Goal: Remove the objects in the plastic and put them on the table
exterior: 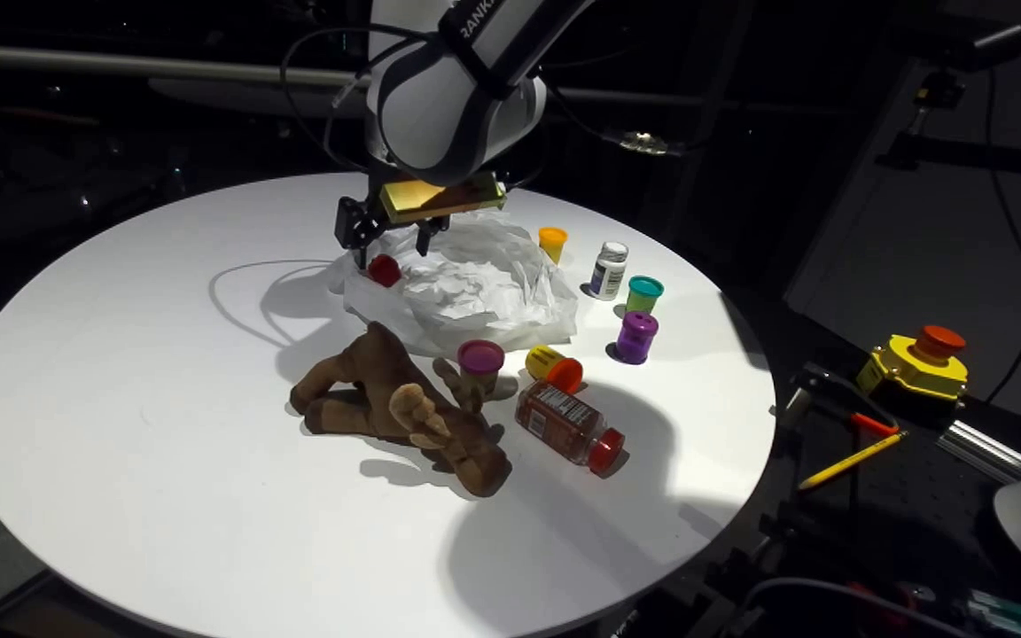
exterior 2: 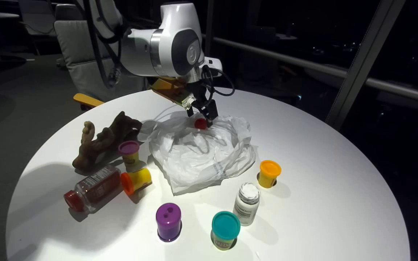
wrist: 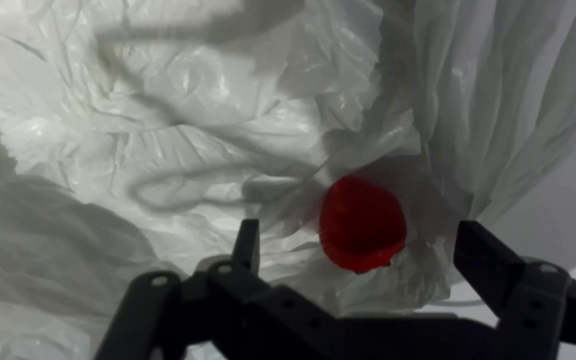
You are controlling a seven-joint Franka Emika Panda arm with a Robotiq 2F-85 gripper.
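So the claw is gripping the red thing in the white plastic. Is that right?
Not gripping: the wrist view shows the gripper open, with a gap on either side of the red thing, which does lie in the white plastic.

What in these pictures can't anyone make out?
Red piece, wrist view: far side, hidden by its near side.
Plastic bag, wrist view: anything beneath, hidden by its folds.
White bottle, both exterior views: label print too small.
Robot arm, in an exterior view: upper part cut off by the top edge.
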